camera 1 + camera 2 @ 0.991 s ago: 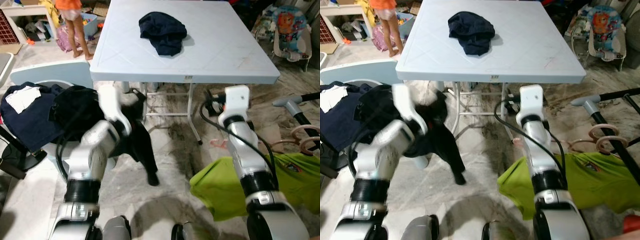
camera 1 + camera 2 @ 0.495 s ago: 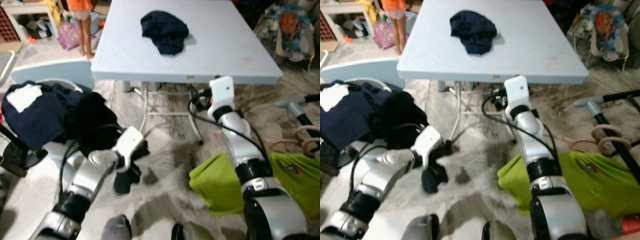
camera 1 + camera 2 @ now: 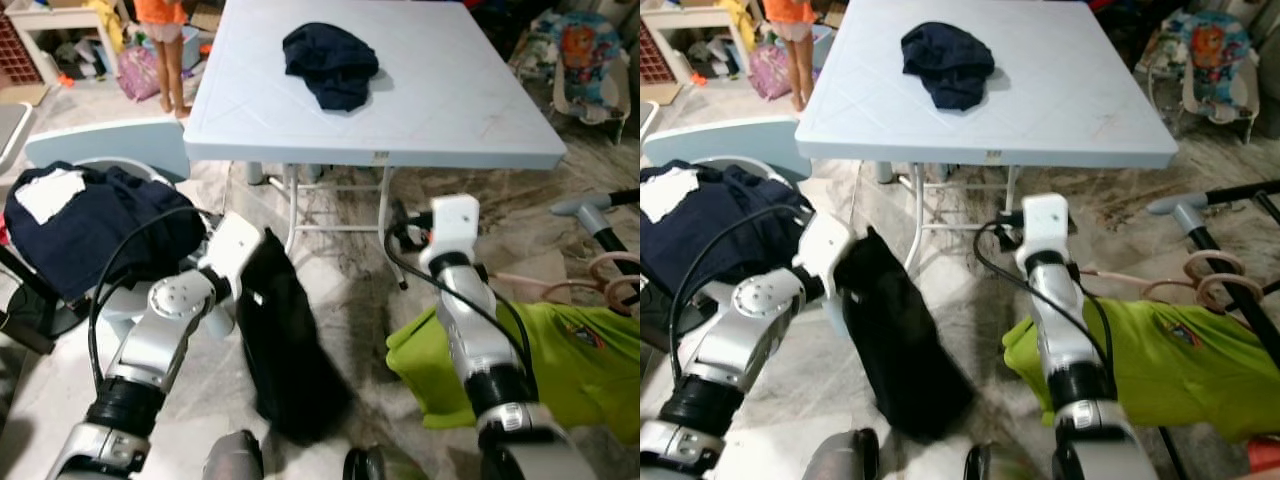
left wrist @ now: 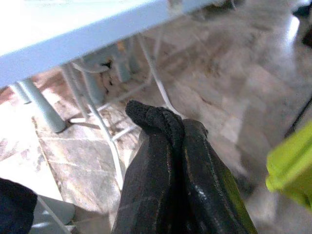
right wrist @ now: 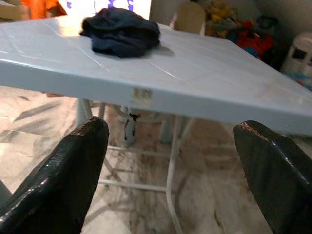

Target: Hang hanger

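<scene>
My left gripper (image 4: pixel 178 146) is shut on a black garment (image 3: pixel 285 350), which hangs from it in a long fold down toward the floor, in front of the table legs. The cloth bunches over the fingertips in the left wrist view. My right gripper (image 5: pixel 170 129) is open with nothing between its fingers and points at the front edge of the pale blue table (image 3: pixel 480 130). At the right edge, pinkish rings (image 3: pixel 615 270) hang on a dark rack (image 3: pixel 590 210). I cannot make out a hanger clearly.
A dark navy garment (image 3: pixel 330 60) lies on the table. A lime green garment (image 3: pixel 560 360) drapes low on the right. Dark clothes (image 3: pixel 80 225) are heaped on the left. A person's legs (image 3: pixel 170 60) stand at the far left, beyond the table.
My left arm has lowered a little, and the black garment now hangs longer from it. My right arm has drawn back a little from the table edge.
</scene>
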You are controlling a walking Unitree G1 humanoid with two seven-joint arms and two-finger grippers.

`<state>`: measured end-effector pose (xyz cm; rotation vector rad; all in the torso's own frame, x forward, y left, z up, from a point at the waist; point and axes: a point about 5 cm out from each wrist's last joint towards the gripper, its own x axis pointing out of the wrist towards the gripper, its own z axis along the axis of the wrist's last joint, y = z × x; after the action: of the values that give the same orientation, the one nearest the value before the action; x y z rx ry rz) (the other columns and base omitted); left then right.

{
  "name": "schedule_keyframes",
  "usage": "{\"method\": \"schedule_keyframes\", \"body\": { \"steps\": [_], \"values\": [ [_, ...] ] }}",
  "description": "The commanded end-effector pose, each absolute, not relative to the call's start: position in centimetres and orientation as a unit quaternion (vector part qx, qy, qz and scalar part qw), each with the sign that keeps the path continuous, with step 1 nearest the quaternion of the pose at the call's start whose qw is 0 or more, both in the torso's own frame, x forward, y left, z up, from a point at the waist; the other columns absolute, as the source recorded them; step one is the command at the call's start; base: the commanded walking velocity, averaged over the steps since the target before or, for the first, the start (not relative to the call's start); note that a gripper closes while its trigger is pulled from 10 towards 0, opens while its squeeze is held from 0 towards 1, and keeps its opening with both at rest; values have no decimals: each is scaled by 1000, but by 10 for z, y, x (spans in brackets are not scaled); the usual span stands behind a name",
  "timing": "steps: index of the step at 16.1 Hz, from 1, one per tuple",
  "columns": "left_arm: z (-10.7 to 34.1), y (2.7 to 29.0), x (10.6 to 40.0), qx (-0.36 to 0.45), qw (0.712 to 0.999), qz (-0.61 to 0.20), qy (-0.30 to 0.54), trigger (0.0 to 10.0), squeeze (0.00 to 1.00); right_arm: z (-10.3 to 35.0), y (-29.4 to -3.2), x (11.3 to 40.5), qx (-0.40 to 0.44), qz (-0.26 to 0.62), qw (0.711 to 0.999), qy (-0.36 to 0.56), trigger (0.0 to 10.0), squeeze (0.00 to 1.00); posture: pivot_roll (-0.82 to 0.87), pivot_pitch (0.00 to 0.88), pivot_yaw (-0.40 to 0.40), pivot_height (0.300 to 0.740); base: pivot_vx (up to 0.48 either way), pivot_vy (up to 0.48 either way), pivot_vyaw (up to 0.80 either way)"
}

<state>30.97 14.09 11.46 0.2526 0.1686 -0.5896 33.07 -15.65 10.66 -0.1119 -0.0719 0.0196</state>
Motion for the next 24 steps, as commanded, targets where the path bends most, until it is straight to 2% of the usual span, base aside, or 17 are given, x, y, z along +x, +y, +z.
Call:
{"method": "schedule_keyframes", "body": {
  "steps": [1,7,9,18,21,24],
  "values": [
    [128,141,313,124,949,-287,47,10000,0,107,-164,328,-47,-13,998,-34,10000,0,-13,79,-20,740,0,0,0],
    [124,147,314,119,954,-271,48,10000,0,100,-166,312,-53,-15,998,-18,10000,0,-29,82,-28,740,0,457,-627],
    [122,139,312,116,950,-285,45,10000,0,96,-158,306,-51,-5,999,-10,10000,0,-38,83,-22,740,0,480,-800],
    [123,137,312,118,955,-271,25,10000,0,105,-153,312,-44,7,999,-14,10000,0,-26,86,-32,740,0,480,-664],
    [125,136,311,124,957,-263,2,10000,0,109,-150,309,-9,24,999,-26,10000,0,-25,85,-30,740,0,301,0],
    [115,139,309,89,964,-248,23,10000,0,98,-160,312,-12,5,1000,17,10000,0,-23,82,-27,740,0,0,0]
  ]
}}
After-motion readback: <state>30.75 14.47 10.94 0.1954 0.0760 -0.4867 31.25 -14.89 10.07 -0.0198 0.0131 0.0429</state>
